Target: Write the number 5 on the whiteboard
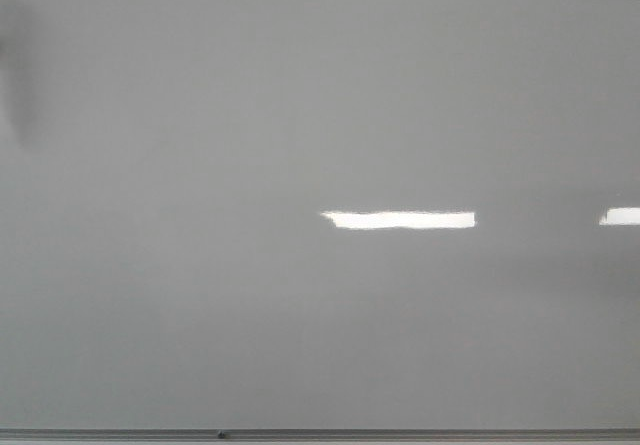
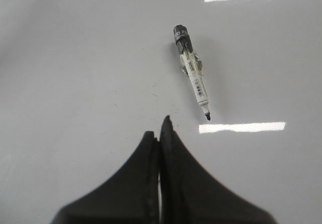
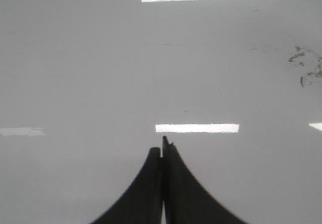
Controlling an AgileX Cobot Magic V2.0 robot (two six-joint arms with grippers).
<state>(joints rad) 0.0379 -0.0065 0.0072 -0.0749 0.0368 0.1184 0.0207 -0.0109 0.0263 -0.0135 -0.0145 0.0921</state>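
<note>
I see the whiteboard (image 1: 200, 295) lying flat, its grey edge strip (image 1: 400, 433) along the near side. An uncapped marker (image 2: 193, 73) lies on it; smudges (image 3: 306, 68) mark another patch.

Black, tapered, curved fingers (image 2: 151, 183)

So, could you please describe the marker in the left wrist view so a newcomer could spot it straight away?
Start from the whiteboard, the pale glossy surface filling the view. The marker lies on it just beyond the shut left gripper. It is the only solid object there: white barrel, black end, uncapped dark tip near a bright reflection.
</note>
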